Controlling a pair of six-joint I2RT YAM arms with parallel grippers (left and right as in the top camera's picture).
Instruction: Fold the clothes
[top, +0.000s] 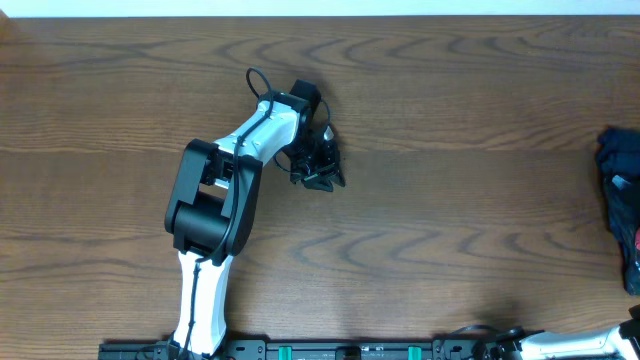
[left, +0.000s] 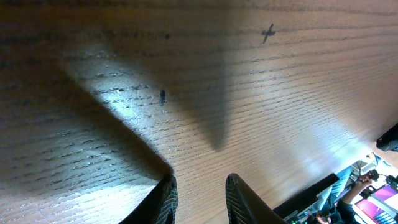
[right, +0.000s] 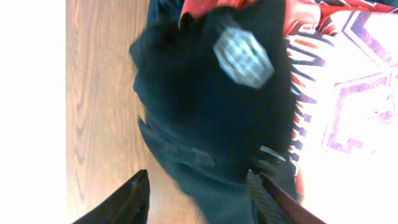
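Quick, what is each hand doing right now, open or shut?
Left hand: open, empty, above the table.
Right hand: open, above the dark bundle.

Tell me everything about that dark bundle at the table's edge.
The bundle is soft, crumpled cloth, dark blue to black, with a grey-white checked patch and red-and-white patterned parts. It lies heaped on the wooden table at its right edge, partly out of the overhead view.
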